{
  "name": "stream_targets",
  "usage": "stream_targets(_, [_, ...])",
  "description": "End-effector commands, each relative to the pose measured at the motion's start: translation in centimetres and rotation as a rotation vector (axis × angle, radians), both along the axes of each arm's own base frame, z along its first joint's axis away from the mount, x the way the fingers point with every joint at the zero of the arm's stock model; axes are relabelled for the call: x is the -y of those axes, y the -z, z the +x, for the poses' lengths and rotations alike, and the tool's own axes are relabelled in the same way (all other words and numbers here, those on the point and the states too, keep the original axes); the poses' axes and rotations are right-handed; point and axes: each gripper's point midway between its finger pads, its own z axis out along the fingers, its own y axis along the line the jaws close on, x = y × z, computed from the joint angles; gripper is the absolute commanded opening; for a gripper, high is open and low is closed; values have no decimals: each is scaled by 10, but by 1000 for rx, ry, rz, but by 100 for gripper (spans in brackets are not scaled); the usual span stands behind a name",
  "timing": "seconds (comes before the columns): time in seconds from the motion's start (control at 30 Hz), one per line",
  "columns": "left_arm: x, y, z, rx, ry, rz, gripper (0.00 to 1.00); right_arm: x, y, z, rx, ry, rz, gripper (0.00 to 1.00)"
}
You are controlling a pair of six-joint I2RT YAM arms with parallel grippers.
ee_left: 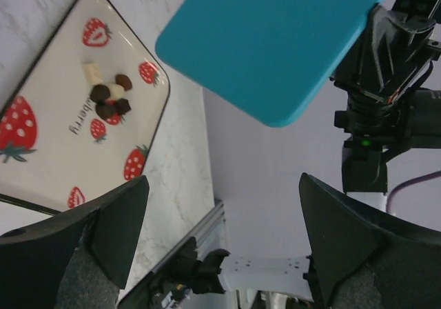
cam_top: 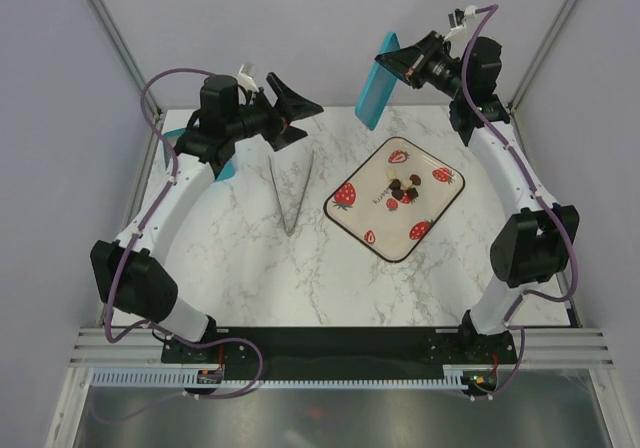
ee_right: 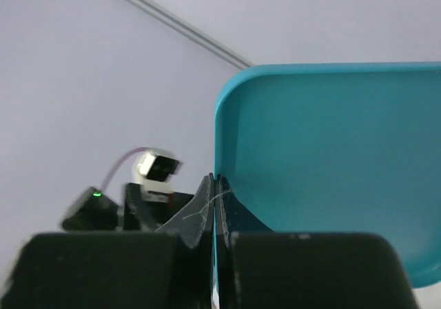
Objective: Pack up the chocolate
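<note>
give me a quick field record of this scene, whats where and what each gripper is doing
chocolate: small pile of dark, brown and pale pieces, middle of the plate
plate: square, strawberry print, flat on the marble table
tongs: metal, lying on the table left of the plate
teal lid: in the air over the table's far edge, tilted
left gripper: open, empty, above the table
right gripper: shut on the teal lid's rim
packed so far: nothing
</note>
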Motion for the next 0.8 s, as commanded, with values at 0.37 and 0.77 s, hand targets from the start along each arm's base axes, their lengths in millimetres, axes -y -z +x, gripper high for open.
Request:
stream_targets(0.37, [38,-72,-27,-84,170,-587,100,-5,-119,-92,315,-76,399,0])
stream_targets(0.77, [74,-56,-33,-402,105,-694,100,-7,-102,-92,316,-30,315,0])
